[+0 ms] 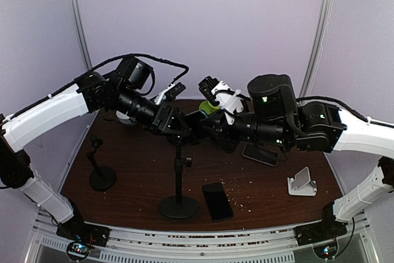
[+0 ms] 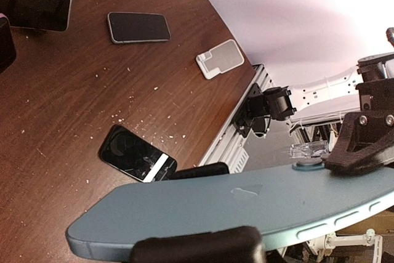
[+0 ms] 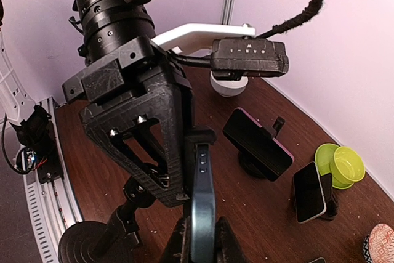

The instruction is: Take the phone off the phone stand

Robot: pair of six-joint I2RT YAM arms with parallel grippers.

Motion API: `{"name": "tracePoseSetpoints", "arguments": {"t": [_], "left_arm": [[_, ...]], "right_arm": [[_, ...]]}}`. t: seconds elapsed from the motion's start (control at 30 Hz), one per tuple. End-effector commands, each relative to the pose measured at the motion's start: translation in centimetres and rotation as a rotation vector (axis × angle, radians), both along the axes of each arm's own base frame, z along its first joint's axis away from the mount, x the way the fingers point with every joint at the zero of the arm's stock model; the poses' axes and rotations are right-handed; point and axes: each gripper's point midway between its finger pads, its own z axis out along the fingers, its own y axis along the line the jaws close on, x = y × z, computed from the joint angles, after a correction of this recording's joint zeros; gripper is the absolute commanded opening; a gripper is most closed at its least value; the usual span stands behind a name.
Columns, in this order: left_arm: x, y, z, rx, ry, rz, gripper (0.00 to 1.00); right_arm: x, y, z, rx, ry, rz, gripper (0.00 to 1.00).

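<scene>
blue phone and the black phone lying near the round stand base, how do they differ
The blue phone is held up off the table between the left gripper and right gripper; the black phone lies flat on it, touched by nothing. The blue phone shows a pale blue back; the black phone shows dark glossy glass. Both are slim rectangles with rounded corners.

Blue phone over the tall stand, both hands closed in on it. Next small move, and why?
Probably lift the blue phone a little, straight up off the tall stand, both hands moving together. The left hand grips it across its edges and the right hand is shut on its flat faces, so one moving alone would twist it. Whether the stand's clamp holds it isn't visible.
</scene>
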Motion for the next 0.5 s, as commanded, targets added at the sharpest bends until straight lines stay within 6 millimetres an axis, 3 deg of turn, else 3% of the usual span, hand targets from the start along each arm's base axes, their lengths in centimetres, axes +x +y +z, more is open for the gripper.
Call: {"name": "tracePoseSetpoints", "arguments": {"t": [0.0, 0.47], "left_arm": [[3.8, 1.0, 4.6, -0.165, -0.07, 0.133, 0.0], [4.7, 1.4, 2.3, -0.109, -0.053, 0.148, 0.0]], "right_arm": [[-2.2, -0.9, 2.1, 0.056, 0.015, 0.071, 0.0], [-2.4, -1.2, 3.6, 0.066, 0.002, 0.078, 0.0]]}}
